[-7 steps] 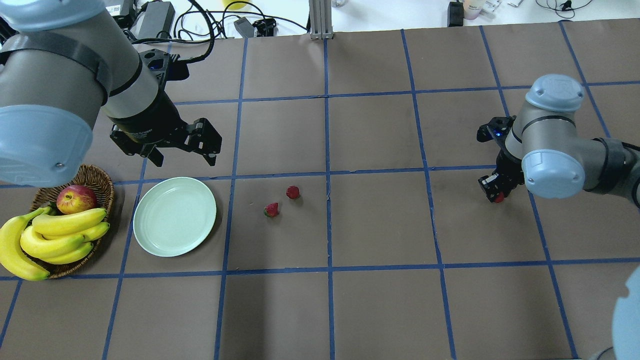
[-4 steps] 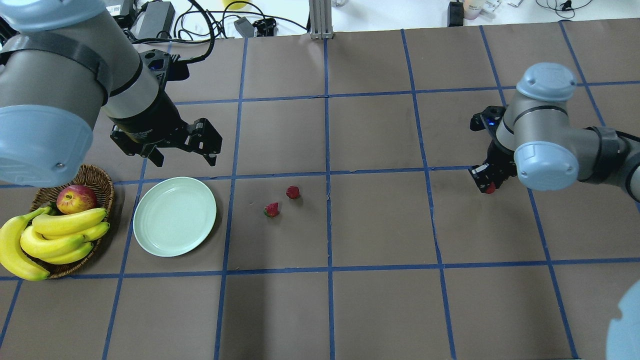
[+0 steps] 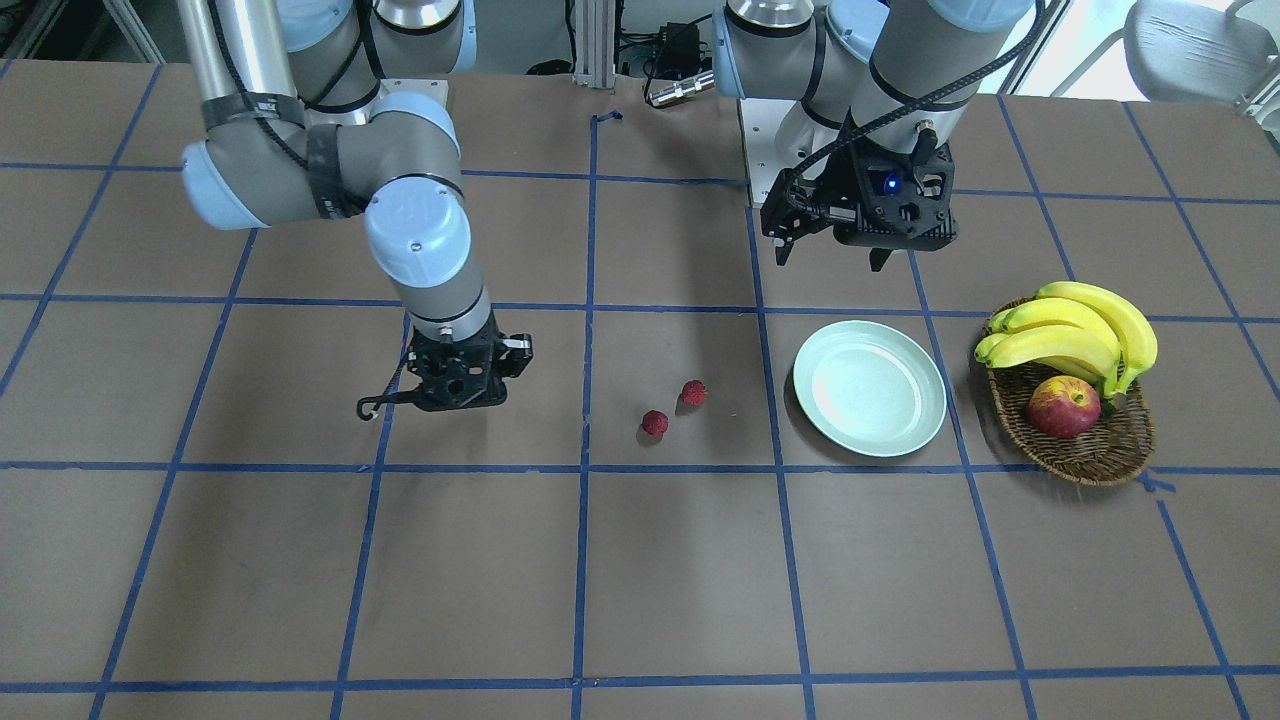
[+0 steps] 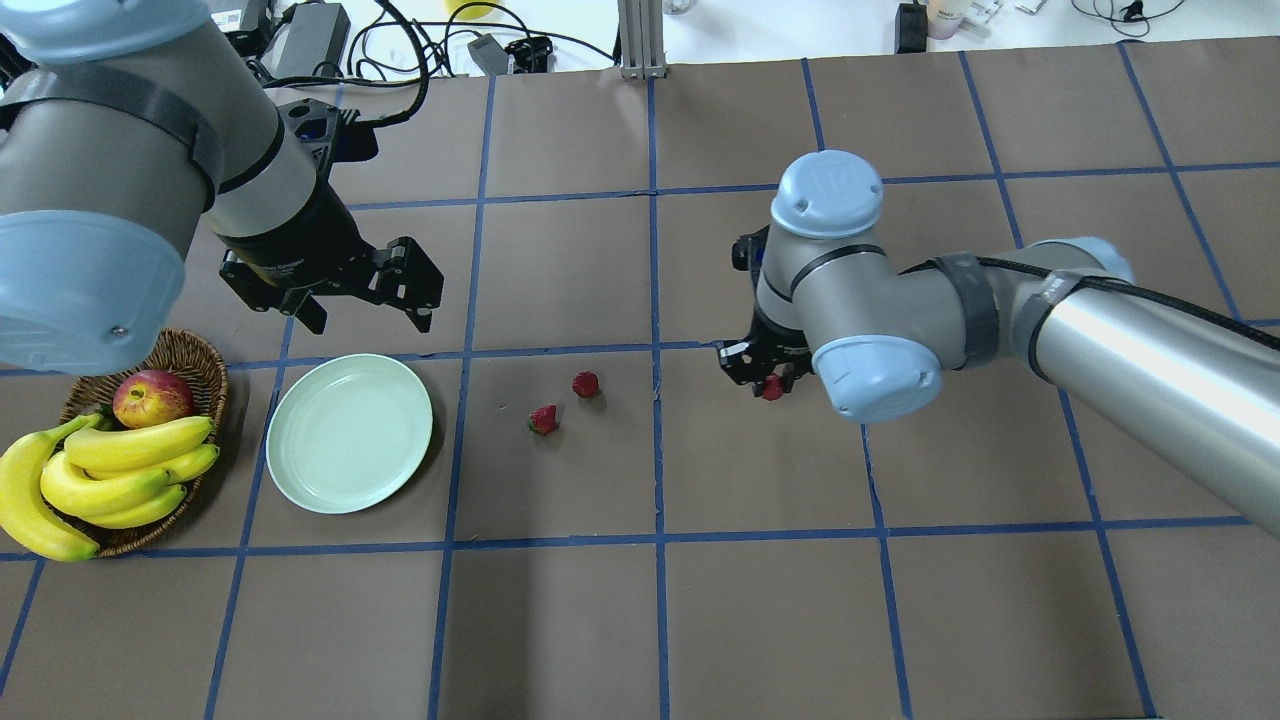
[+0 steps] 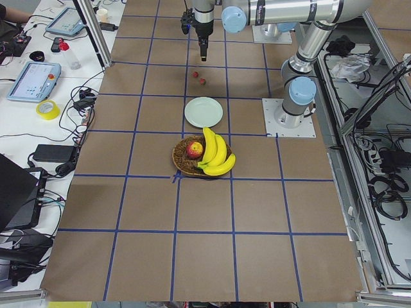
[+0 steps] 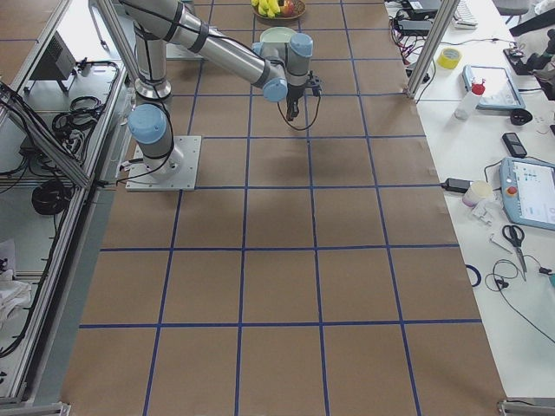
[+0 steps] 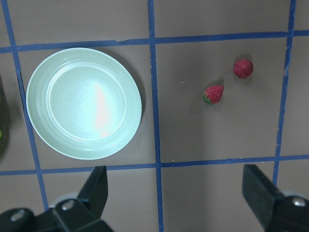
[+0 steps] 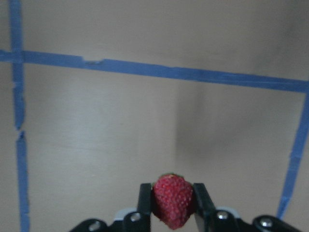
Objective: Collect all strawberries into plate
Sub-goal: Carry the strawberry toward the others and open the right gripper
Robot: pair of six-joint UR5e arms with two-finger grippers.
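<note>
My right gripper is shut on one strawberry and holds it above the table, right of the middle blue tape line. Two more strawberries lie on the table to its left: one and one with a green cap. Both also show in the left wrist view. The pale mint-green plate lies further left with nothing on it. My left gripper is open and empty, hovering just behind the plate.
A brown wicker basket with bananas and a red-yellow apple stands left of the plate. Cables and power bricks lie along the table's far edge.
My right arm has swung left across the table, carrying its strawberry from the right side to near the middle. My left arm has not moved.
</note>
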